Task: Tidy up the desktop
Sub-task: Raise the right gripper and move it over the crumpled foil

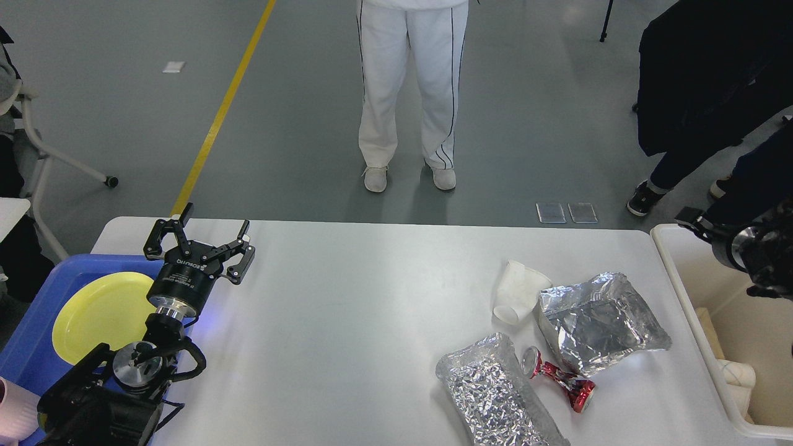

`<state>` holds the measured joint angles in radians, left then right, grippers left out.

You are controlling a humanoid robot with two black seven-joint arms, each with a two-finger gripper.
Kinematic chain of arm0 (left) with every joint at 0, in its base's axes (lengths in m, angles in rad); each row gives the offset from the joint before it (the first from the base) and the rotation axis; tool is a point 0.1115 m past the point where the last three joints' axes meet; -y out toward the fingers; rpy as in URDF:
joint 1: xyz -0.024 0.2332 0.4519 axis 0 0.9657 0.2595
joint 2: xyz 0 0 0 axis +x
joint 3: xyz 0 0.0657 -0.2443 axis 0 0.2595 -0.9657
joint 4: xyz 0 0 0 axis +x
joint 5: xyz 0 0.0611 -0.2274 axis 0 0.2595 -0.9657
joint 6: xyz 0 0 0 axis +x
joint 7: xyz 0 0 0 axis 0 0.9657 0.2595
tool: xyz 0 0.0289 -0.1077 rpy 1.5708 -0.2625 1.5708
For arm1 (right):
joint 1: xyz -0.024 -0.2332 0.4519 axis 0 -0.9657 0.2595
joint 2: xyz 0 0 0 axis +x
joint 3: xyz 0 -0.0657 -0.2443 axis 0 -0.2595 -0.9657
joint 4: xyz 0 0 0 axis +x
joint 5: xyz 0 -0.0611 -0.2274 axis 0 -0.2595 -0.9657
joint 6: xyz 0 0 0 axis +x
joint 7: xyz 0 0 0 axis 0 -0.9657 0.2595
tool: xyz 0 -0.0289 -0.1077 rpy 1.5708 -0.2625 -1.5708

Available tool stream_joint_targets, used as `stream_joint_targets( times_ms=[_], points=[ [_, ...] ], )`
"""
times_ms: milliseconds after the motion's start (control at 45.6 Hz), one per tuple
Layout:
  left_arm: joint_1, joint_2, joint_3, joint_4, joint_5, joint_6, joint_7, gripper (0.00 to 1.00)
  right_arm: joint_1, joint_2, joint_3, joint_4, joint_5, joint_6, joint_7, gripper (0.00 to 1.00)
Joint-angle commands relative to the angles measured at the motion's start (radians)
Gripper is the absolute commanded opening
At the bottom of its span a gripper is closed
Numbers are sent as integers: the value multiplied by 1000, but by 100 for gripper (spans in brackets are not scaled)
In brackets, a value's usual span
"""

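Observation:
The white desktop [347,322] fills the lower half of the head view. On its right part lie a tipped white paper cup [517,300], two crumpled silver foil bags [598,322] [492,393] and a crushed red can [560,378]. My left gripper [201,238] is open and empty, above the desktop's far left corner, beside the blue tray [31,322]. Only part of my right arm [753,248] shows at the right edge, over the cream bin [681,297]; its fingers are in view.
The blue tray holds a yellow plate [99,316]. The cream bin holds a white cup [737,375] and other bits. A person in white trousers [409,93] stands beyond the far edge; another in dark clothes [706,80] at the back right. A pink thing [12,409] shows bottom left.

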<state>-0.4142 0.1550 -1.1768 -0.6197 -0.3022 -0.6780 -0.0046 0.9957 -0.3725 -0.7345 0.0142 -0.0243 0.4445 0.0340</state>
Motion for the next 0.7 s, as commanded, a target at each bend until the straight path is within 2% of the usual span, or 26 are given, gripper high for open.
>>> stream_joint_targets(
  times_ms=[0, 88, 153, 285, 394, 548, 679],
  points=[
    [0, 0, 0, 0, 0, 0, 0, 96, 154, 1, -3, 7, 0, 261, 55, 100],
    [0, 0, 0, 0, 0, 0, 0, 96, 256, 12, -8, 13, 0, 399, 107, 100],
    [0, 0, 0, 0, 0, 0, 0, 96, 351, 30, -9, 52, -2, 515, 116, 100],
    [0, 0, 0, 0, 0, 0, 0, 96, 518, 33, -17, 211, -14, 515, 112, 100],
    [0, 0, 0, 0, 0, 0, 0, 96, 687, 27, -95, 482, -57, 515, 101, 100],
    [0, 0, -1, 0, 0, 0, 0, 96, 940, 30, -183, 982, -63, 515, 63, 100],
    [0, 0, -1, 0, 0, 0, 0, 96, 1072, 95, -224, 1303, -45, 347, -12, 100]
  ],
)
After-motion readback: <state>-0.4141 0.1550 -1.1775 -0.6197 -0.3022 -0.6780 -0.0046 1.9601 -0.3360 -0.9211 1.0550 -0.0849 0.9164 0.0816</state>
